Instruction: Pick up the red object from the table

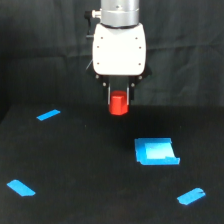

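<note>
The red object (118, 104), a short red-orange block, sits between the two thin fingers of my gripper (118, 100) near the top middle of the exterior view. The fingers stand on either side of it and hold it upright. It hangs above the black table (75, 165), with no contact to the surface visible. The white gripper body is straight above it.
A flat bright-blue sheet (156, 151) lies on the table below and to the exterior view's right of the gripper. Small blue tape strips lie at the left (48, 115), the lower left (21, 188) and the lower right (191, 196). Black cloth hangs behind.
</note>
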